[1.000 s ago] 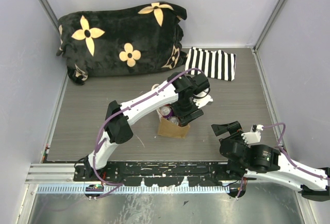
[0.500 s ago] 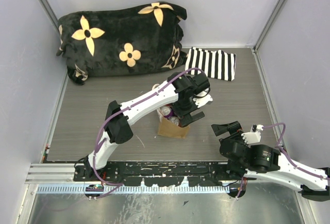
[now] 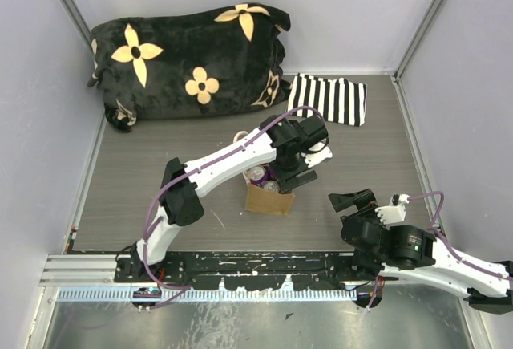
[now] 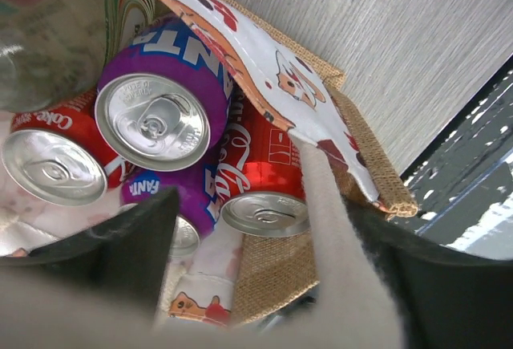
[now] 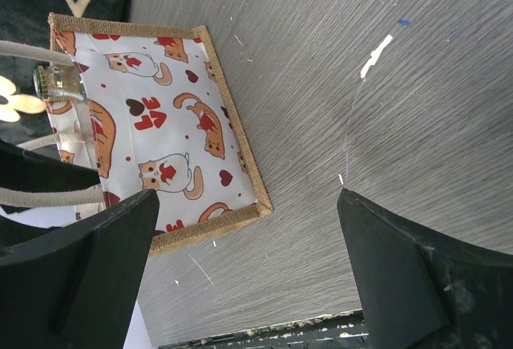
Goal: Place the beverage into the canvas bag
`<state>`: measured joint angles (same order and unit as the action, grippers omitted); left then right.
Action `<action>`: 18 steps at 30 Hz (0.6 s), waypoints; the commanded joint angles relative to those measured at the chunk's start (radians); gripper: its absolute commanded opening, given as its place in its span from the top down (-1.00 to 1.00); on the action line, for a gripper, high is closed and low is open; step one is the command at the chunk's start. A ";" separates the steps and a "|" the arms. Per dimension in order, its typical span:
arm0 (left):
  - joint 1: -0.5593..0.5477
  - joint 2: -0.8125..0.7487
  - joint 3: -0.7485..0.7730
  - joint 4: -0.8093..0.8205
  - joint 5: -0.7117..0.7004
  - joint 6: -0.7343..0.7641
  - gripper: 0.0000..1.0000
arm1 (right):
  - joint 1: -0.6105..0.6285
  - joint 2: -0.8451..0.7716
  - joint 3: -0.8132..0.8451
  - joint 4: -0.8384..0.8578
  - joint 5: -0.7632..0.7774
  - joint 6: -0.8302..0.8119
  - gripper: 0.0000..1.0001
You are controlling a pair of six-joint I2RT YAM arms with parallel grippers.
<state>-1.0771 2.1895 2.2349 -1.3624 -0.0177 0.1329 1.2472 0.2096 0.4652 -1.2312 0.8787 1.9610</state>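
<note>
The canvas bag (image 3: 268, 199) stands mid-table, tan burlap with a pale cat-and-heart print (image 5: 160, 140). Inside it the left wrist view shows a purple Fanta can (image 4: 156, 116), a second Fanta can (image 4: 180, 233), two red Coke cans (image 4: 264, 204) and a clear bottle (image 4: 40, 36). My left gripper (image 3: 290, 174) hangs right over the bag's mouth with its jaws apart and holds nothing. A cream handle (image 4: 345, 277) runs between its fingers, close to the right one. My right gripper (image 3: 353, 200) is open and empty, low over the table to the right of the bag.
A black pillow with cream flowers (image 3: 188, 60) lies at the back left. A black-and-white striped cloth (image 3: 329, 99) lies at the back right. Grey walls close in the table on three sides. Bare wood-grain table (image 5: 361, 124) lies beside the bag.
My left gripper has shifted slightly back over the bag's mouth. The right arm and the bag have not moved.
</note>
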 commanded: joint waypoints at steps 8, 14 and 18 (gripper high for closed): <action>-0.009 -0.092 -0.096 0.074 -0.045 0.023 0.11 | 0.003 0.019 0.012 -0.086 -0.036 0.006 -1.00; -0.009 -0.111 -0.079 0.089 -0.069 0.026 0.08 | 0.003 0.017 0.015 -0.086 -0.037 0.004 -1.00; -0.009 -0.138 -0.074 0.099 -0.056 0.015 0.11 | 0.003 0.021 0.013 -0.086 -0.036 0.005 -1.00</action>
<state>-1.0821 2.1292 2.1448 -1.2915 -0.0685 0.1501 1.2472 0.2161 0.4652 -1.2316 0.8787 1.9625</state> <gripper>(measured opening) 0.453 0.998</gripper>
